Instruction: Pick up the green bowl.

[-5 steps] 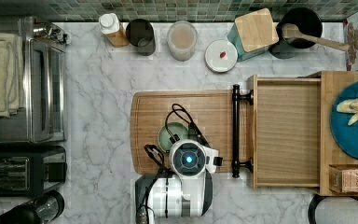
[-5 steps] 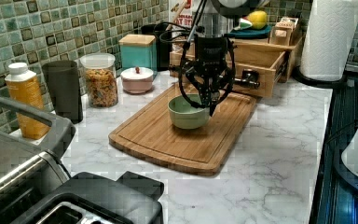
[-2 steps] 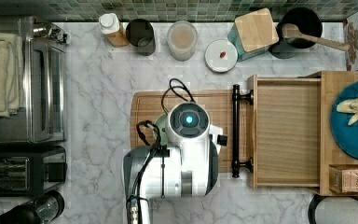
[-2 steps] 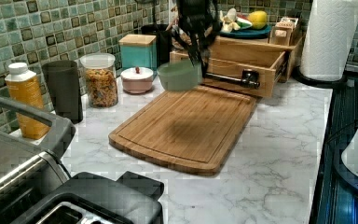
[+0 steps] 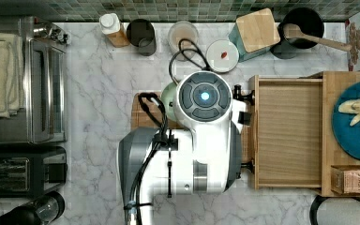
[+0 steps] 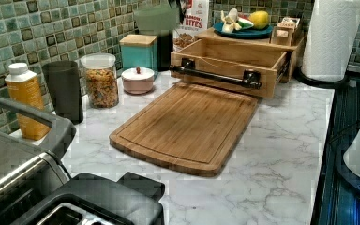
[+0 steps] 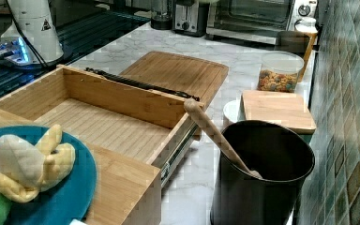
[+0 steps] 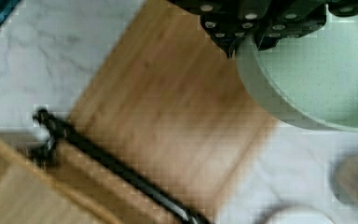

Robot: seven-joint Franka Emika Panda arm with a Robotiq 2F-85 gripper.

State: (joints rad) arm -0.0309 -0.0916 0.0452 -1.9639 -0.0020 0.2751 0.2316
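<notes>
The green bowl (image 8: 326, 79) hangs in the air well above the wooden cutting board (image 8: 168, 116); my gripper (image 8: 249, 44) is shut on its rim. In the left view the green bowl (image 6: 155, 18) floats high near the tiled wall, far above the bare cutting board (image 6: 187, 124). From the top view my round wrist (image 5: 204, 96) covers most of it, leaving a pale green sliver of the green bowl (image 5: 168, 99) at the top view's left of the wrist.
An open wooden drawer (image 5: 288, 131) adjoins the board. A teal plate (image 5: 356, 136) with toy fruit sits on the drawer unit. Jars, a white lid (image 5: 222, 55) and a black pot (image 7: 258, 173) with a wooden spoon line the backsplash. A toaster oven (image 5: 23, 79) stands at the top view's left.
The bowl left the cutting board and rose high with the gripper, drifting toward the tiled wall. The board is now bare.
</notes>
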